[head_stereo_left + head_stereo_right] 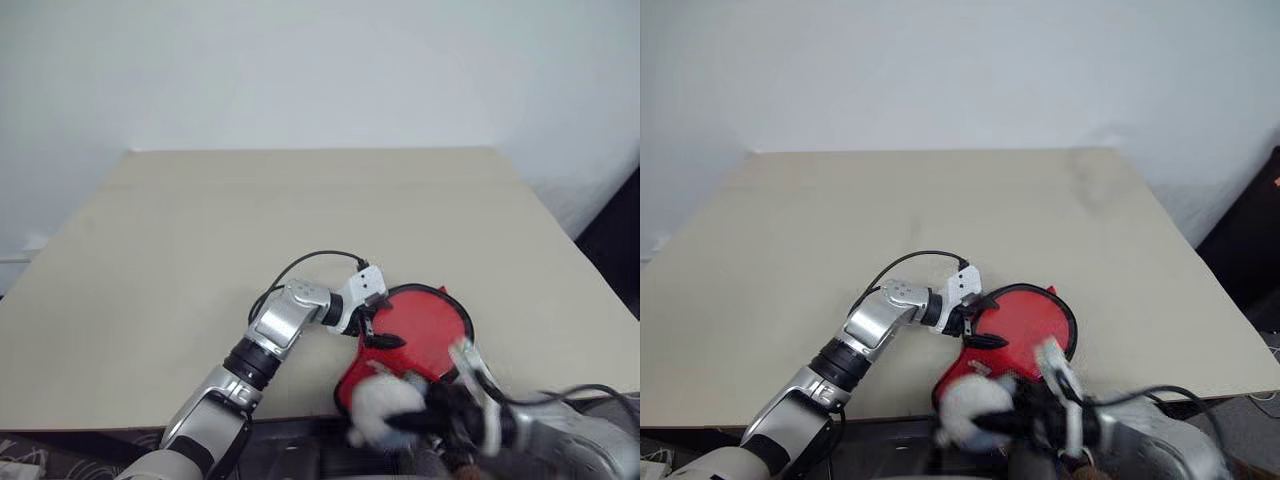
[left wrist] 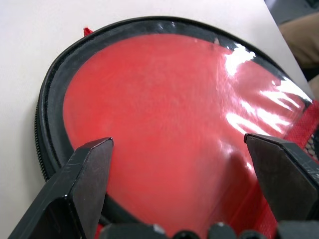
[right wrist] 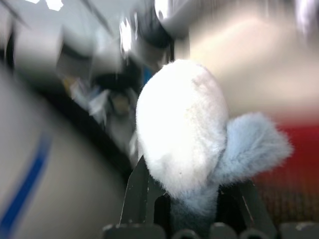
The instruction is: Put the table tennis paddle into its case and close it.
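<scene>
The case [image 1: 428, 322], red with a black zip rim and a clear plastic panel [image 2: 169, 109], lies flat near the table's front edge. A red surface shows under the panel; I cannot tell whether it is the table tennis paddle. My left gripper [image 1: 374, 330] hangs open at the case's left side, its fingers spread over the round panel, and the left wrist view shows the same gripper [image 2: 178, 142]. My right gripper [image 1: 418, 422] is shut on a white and pale blue fluffy plush toy at the case's narrow near end. In the right wrist view the plush toy [image 3: 182, 124] sits between that gripper's fingers [image 3: 137, 194].
The beige table [image 1: 200, 250] stretches bare to the left and the back, up to a white wall. A black cable [image 1: 310, 258] loops over my left wrist. The case's near end reaches the table's front edge.
</scene>
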Robot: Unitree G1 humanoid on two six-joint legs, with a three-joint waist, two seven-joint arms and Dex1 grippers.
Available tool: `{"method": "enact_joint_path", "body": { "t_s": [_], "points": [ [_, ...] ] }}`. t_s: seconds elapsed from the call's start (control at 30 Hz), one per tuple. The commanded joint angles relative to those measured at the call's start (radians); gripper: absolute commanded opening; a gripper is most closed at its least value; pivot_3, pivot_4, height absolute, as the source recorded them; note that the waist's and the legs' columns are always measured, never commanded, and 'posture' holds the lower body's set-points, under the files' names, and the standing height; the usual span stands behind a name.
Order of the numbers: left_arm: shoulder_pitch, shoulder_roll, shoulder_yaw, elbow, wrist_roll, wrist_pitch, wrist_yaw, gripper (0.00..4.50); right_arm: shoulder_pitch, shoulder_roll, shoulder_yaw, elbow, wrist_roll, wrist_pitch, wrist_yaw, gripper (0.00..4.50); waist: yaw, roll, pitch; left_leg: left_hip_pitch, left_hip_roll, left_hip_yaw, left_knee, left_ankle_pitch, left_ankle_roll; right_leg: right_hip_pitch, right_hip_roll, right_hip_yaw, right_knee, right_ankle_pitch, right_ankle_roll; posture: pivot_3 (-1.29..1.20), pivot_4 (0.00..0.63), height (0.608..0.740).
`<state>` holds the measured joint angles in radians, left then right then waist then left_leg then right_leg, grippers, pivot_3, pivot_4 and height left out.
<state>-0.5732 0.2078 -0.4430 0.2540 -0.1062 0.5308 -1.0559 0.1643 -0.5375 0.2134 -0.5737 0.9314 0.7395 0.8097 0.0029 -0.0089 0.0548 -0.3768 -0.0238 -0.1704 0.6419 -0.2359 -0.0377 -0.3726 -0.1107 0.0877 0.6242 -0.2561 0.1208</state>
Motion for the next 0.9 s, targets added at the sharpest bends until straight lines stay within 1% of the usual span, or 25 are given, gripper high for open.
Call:
{"method": "enact_joint_path", "body": {
  "t_s": [0.03, 0.2, 0.3, 0.37, 0.5, 0.67, 0.7, 0.73, 0.9],
  "points": [
    [0.006, 0.020, 0.029, -0.011, -0.035, 0.027, -0.020, 4.50, -0.008, 0.034, -0.046, -0.018, 0.050, 0.040, -0.110, 0.36, 0.010, -0.001, 0.000, 0.000, -0.001, -0.001, 0.000, 0.000, 0.000, 0.000, 0.000, 0.000, 0.000, 0.000, 0.000, 0.00, 0.000, 0.740],
    [0.008, 0.029, 0.070, -0.059, -0.113, 0.096, -0.046, 4.50, -0.004, 0.070, -0.046, -0.006, 0.020, 0.051, -0.179, 0.36, 0.000, -0.002, 0.001, -0.001, -0.001, 0.000, 0.000, 0.000, 0.000, 0.000, 0.000, 0.001, 0.000, 0.000, 0.000, 0.00, 0.000, 0.740],
    [-0.011, 0.032, 0.099, -0.038, -0.123, 0.102, -0.027, 4.50, 0.008, 0.079, -0.034, -0.005, -0.011, 0.045, -0.204, 0.36, -0.003, -0.002, 0.001, 0.000, 0.001, 0.000, 0.000, 0.000, 0.000, 0.000, 0.002, 0.002, 0.001, 0.000, 0.000, 0.00, 0.000, 0.740],
    [-0.046, 0.026, 0.151, 0.000, -0.151, 0.125, -0.009, 4.50, 0.008, 0.090, -0.026, 0.009, -0.054, 0.034, -0.230, 0.36, -0.004, -0.002, 0.001, 0.000, 0.001, 0.000, 0.000, 0.000, 0.000, 0.000, 0.002, 0.002, 0.001, 0.000, 0.000, 0.00, 0.000, 0.740],
    [-0.160, 0.016, 0.304, 0.127, -0.227, 0.179, 0.040, 4.50, -0.001, 0.101, -0.028, 0.022, -0.090, 0.033, -0.250, 0.36, -0.003, -0.002, 0.001, -0.001, 0.001, -0.001, 0.000, 0.000, 0.000, -0.001, 0.003, 0.002, 0.001, 0.000, 0.000, 0.00, 0.000, 0.740],
    [-0.225, 0.047, 0.359, 0.221, -0.230, 0.142, 0.041, 4.50, -0.020, 0.127, -0.039, 0.040, -0.107, 0.034, -0.273, 0.36, -0.004, -0.001, 0.001, 0.000, 0.001, -0.001, 0.000, 0.000, 0.000, 0.000, 0.003, 0.002, 0.000, 0.000, 0.000, 0.00, 0.000, 0.740],
    [-0.230, 0.052, 0.363, 0.233, -0.227, 0.135, 0.041, 4.50, -0.026, 0.132, -0.043, 0.044, -0.108, 0.037, -0.276, 1.08, -0.004, -0.001, 0.001, 0.000, 0.001, -0.001, 0.000, 0.000, 0.000, 0.000, 0.003, 0.002, 0.000, 0.000, 0.000, 0.00, 0.000, 0.740],
    [-0.227, 0.056, 0.363, 0.233, -0.226, 0.131, 0.038, 4.50, -0.032, 0.134, -0.043, 0.045, -0.114, 0.037, -0.278, 1.39, -0.004, -0.001, 0.001, 0.000, 0.001, -0.001, 0.000, 0.000, 0.000, 0.000, 0.003, 0.002, 0.001, 0.001, 0.000, 0.00, 0.000, 0.740],
    [-0.181, 0.062, 0.330, 0.180, -0.231, 0.140, 0.013, 4.50, -0.058, 0.145, -0.056, 0.056, -0.128, 0.027, -0.290, 3.24, -0.004, -0.001, 0.001, 0.000, 0.001, -0.001, 0.000, 0.001, -0.001, 0.000, 0.003, 0.003, 0.001, 0.001, 0.000, 0.00, 0.000, 0.740]
  ]
}}
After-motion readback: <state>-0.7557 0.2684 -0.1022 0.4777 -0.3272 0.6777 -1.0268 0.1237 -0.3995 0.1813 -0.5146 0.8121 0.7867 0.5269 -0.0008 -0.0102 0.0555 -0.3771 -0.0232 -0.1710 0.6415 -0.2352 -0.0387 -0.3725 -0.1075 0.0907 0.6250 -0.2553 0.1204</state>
